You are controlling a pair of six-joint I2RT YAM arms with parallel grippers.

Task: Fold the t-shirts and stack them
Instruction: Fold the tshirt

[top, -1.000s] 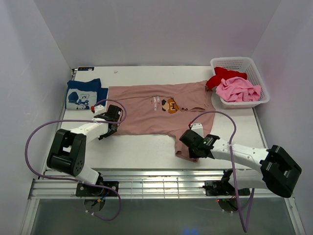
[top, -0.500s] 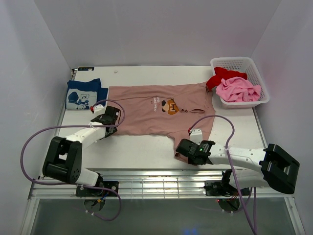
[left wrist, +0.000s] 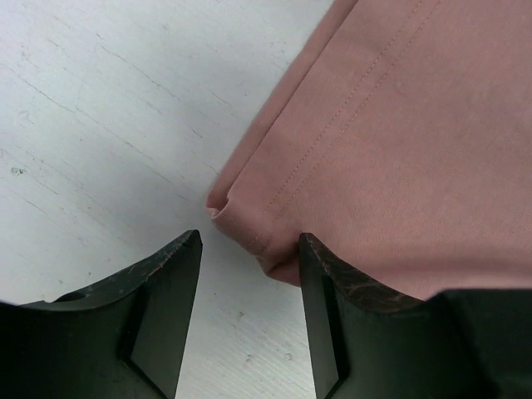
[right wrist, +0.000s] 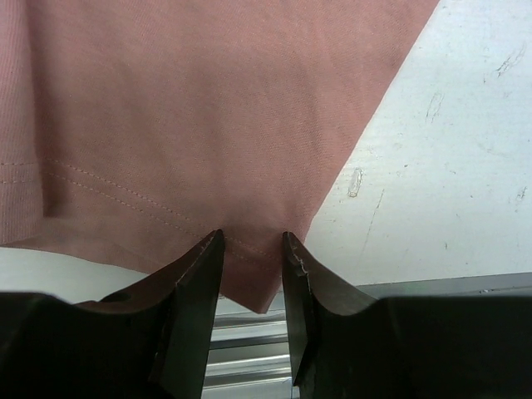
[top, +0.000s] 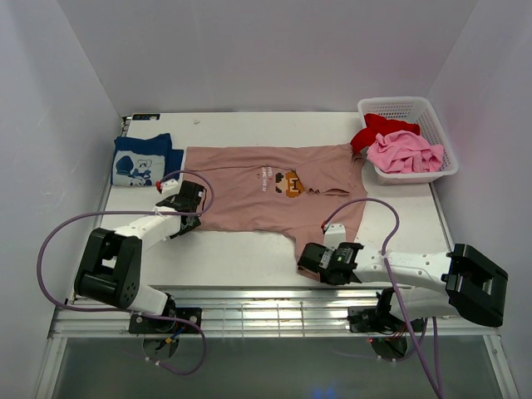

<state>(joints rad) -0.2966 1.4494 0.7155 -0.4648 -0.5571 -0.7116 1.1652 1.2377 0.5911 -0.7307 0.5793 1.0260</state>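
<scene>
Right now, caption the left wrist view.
Open left gripper poised at a hem corner of the pink-tan t-shirt.

The top camera sits high behind the arm bases and gives you the whole table (top: 249,253), looking down and forward. Each wrist camera looks past its own fingers (left wrist: 162,316), very near the surface. All three share the pink-tan t-shirt (top: 241,199), each wrist seeing only one corner.

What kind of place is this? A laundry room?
Likely a robot lab booth: plain white walls box in the table, and a left arm and right arm reach onto a pink-tan t-shirt.
</scene>
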